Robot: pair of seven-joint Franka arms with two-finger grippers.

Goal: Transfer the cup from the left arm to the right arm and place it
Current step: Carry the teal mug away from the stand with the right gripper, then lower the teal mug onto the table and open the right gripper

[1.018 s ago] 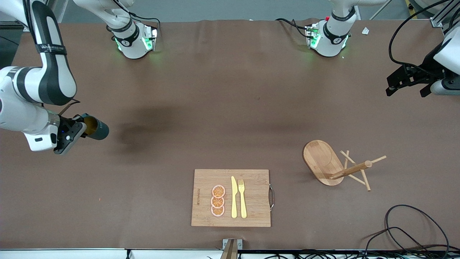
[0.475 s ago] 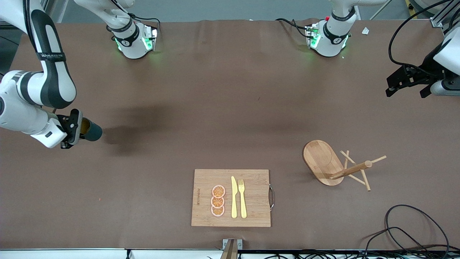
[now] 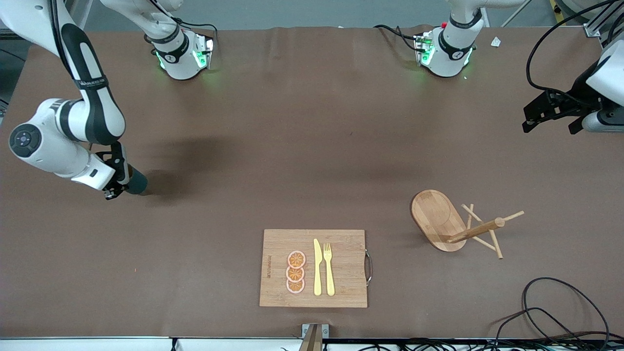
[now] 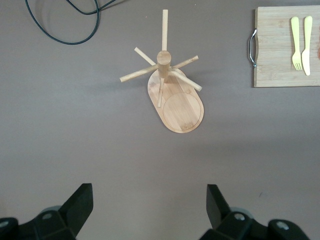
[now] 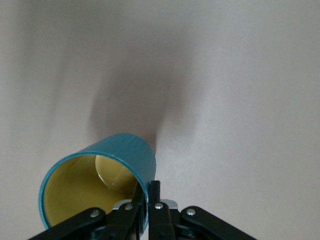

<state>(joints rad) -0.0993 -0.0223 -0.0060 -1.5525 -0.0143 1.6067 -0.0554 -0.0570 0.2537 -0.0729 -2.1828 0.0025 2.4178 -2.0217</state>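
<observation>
Brown table (image 3: pixel 302 146) spread wide under me, both bases up along its top edge in the front view. My right gripper (image 3: pixel 117 176) was over the table toward the right arm's end, fingers pinched tight on the rim of the cup (image 3: pixel 135 182). In the right wrist view the cup (image 5: pixel 100 182) showed teal outside, yellowish inside, tipped on its side w/ the mouth facing the camera, one finger inside the rim & one outside. Couldn't tell if the cup's base touched the table yet; its shadow lay right beside it.

My left gripper (image 3: pixel 551 113) waited over the left arm's end of the table, jaws wide apart, nothing btwn them. The left wrist view looked down on the wooden mug stand (image 4: pixel 172 95), pegs sticking out from its post. Cutting board (image 3: pixel 314 268) lay near the front camera, w/ orange slices (image 3: pixel 295 272), yellow knife (image 3: pixel 317 267) & yellow fork (image 3: pixel 329 268) on it. Black cable (image 3: pixel 555 307) looped at the left arm's corner.
</observation>
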